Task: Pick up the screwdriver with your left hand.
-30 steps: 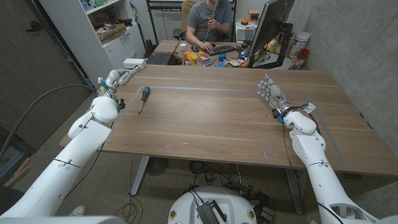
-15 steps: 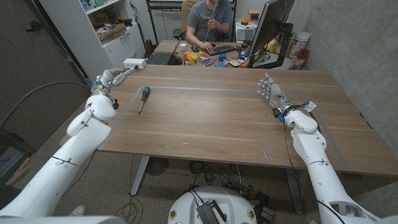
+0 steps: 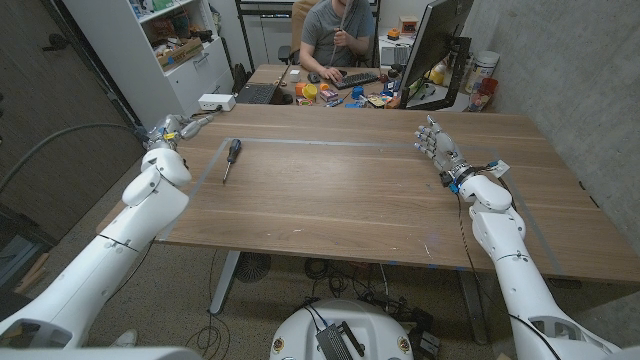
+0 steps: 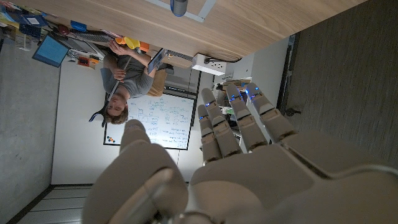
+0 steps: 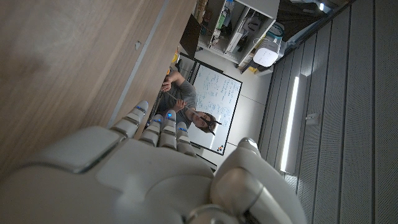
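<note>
The left arm is swinging outward past the table's left edge, its left hand (image 3: 178,127) loose and holding nothing. The screwdriver (image 3: 229,157) is lying at its three o'clock: light, rigid; the dark handle looks the best hold. The right hand (image 3: 438,153) is waiting, fingers spread.

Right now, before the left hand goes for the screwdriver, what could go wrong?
1. The left hand sits at the table's left edge, apart from the screwdriver; a low reach could catch that edge.
2. The screwdriver lies flat on the wood, so the fingers may push or roll it instead of getting under it.
3. A white power strip lies just beyond the hand; an overshoot could knock it.
</note>
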